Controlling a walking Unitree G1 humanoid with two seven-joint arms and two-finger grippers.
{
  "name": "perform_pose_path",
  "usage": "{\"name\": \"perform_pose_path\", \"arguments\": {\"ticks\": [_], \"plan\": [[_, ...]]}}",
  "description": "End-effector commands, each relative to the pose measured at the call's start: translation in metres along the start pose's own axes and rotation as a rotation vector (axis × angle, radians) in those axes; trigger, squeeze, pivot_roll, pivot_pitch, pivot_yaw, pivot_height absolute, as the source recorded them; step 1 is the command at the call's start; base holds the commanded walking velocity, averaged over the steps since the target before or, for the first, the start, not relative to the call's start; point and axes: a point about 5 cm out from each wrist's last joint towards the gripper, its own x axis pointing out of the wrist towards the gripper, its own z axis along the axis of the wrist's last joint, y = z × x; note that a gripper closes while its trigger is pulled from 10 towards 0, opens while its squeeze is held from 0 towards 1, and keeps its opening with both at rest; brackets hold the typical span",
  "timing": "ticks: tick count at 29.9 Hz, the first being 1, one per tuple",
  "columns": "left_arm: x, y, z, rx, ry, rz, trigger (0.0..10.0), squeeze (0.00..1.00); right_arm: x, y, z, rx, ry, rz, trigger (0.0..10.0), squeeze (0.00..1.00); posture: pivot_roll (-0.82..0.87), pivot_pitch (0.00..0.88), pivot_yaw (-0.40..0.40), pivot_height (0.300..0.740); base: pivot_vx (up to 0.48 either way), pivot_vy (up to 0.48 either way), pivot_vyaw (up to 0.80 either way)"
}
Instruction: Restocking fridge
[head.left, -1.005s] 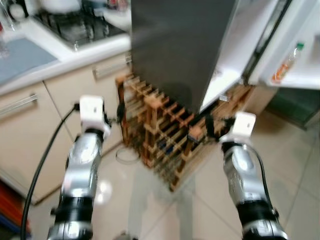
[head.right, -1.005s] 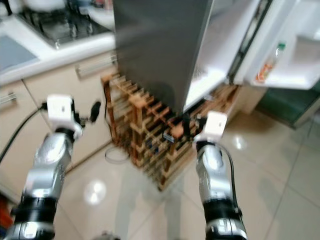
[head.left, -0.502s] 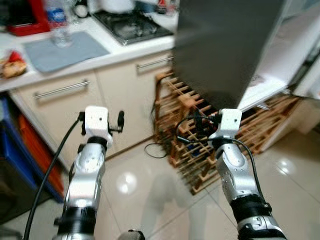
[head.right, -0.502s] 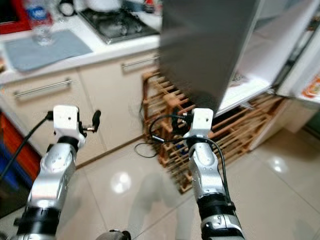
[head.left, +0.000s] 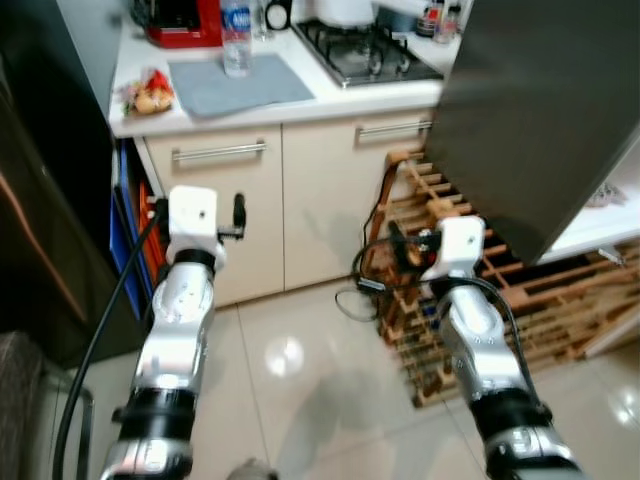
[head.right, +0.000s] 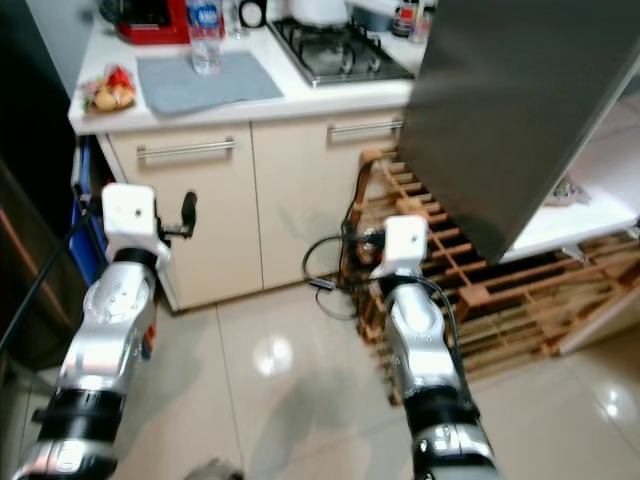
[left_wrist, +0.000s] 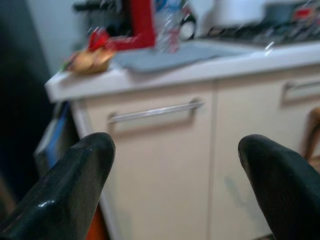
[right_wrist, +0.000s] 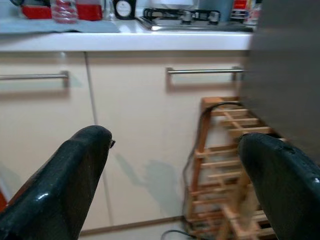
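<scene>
The fridge's dark grey side wall stands at the right, with a white inner shelf (head.left: 612, 215) below it. A clear water bottle (head.left: 235, 40) stands on the counter's grey mat (head.left: 240, 85) at the far left. A red and yellow snack packet (head.left: 150, 95) lies near the counter's corner. My left gripper (left_wrist: 175, 160) is open and empty, facing the cupboard's drawer handle (left_wrist: 155, 111). My right gripper (right_wrist: 175, 160) is open and empty too, held before the cupboards beside the wooden rack (right_wrist: 225, 150).
A wooden wine rack (head.left: 560, 300) sits on the floor under the fridge, with a black cable (head.left: 355, 300) looped beside it. A gas hob (head.left: 370, 50) and a red appliance (head.left: 185, 20) are on the counter. A dark tall unit (head.left: 50, 180) stands at the left. Glossy tiled floor (head.left: 300, 380) lies ahead.
The camera has swung left: the fridge slid to the right edge, and the counter with the bottle and snack came into view. Both arms stay raised in front, grippers unchanged.
</scene>
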Motion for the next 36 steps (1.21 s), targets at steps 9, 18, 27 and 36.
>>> {"name": "perform_pose_path", "arguments": {"ticks": [9,18,27,36], "plan": [[0.004,-0.012,0.006,-0.007,0.003,-0.034,10.0,0.0,0.002,0.016,-0.003,0.0,0.007,0.056,10.0,0.2,-0.07,0.0,-0.043,0.74,0.0,0.0,0.62],[0.007,-0.019,0.016,-0.043,-0.019,-0.096,10.0,0.0,0.006,0.021,0.0,-0.033,-0.009,0.079,10.0,0.16,-0.06,0.0,-0.038,0.74,0.0,0.0,0.6],[0.012,-0.013,0.014,0.029,0.013,-0.092,10.0,0.0,0.006,0.01,-0.001,0.022,-0.015,-0.029,10.0,0.04,-0.07,0.0,-0.034,0.74,0.385,0.0,0.2],[0.017,-0.011,0.023,0.029,-0.03,-0.107,10.0,0.0,0.003,0.016,0.001,0.003,-0.042,-0.019,10.0,0.04,-0.07,0.0,-0.024,0.74,0.479,0.0,0.0]]}}
